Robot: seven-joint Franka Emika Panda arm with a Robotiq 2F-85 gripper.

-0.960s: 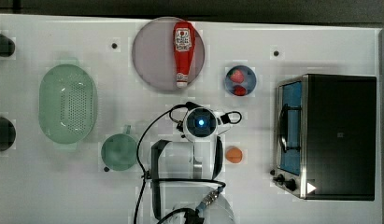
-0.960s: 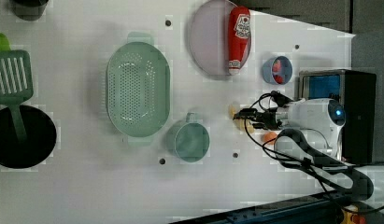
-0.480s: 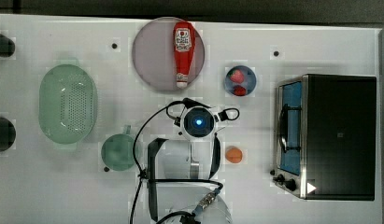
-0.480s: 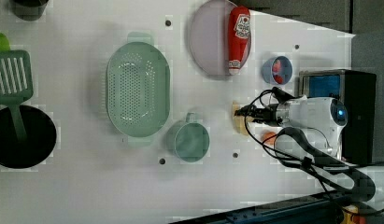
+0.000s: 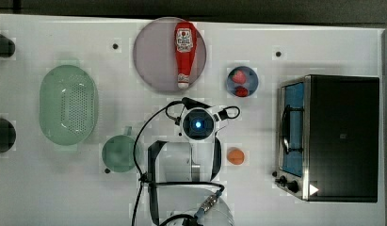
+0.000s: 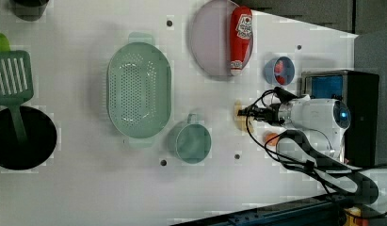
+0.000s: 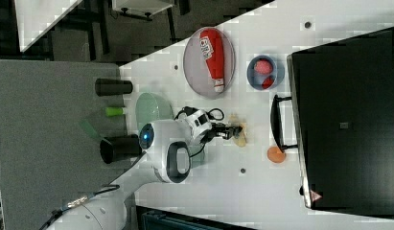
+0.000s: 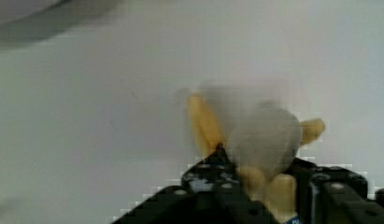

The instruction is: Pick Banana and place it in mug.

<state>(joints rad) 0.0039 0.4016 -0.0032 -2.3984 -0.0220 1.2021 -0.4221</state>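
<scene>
I have the gripper (image 6: 243, 112) down at the Banana (image 6: 238, 115), which lies on the white tabletop (image 6: 87, 188) just beside the fingers (image 7: 237, 130), below the grey plate (image 5: 153, 56) with the red ketchup bottle (image 5: 184, 52) in the top view. In the wrist view the Banana (image 8: 206, 126) sits right between the dark fingers (image 8: 213, 172), its pale yellow ends poking out on both sides. The fingers look drawn in around the fruit, but I cannot tell whether they already pinch it or merely bracket it. The Banana seems to rest on the tabletop, so I judge the pick as only just under way: reach done, grasp being made, lift not yet done

The mug (image 5: 119, 153) stands empty toward the top view's left of the arm, near the pale green colander (image 5: 68, 109) and well apart from the Banana. What is left, as I read it: secure the grip, lift, carry across to the mug, and drop the fruit inside. The small orange fruit (image 5: 235, 156) and the bowl of strawberries (image 5: 242, 81) sit clear of that path
</scene>
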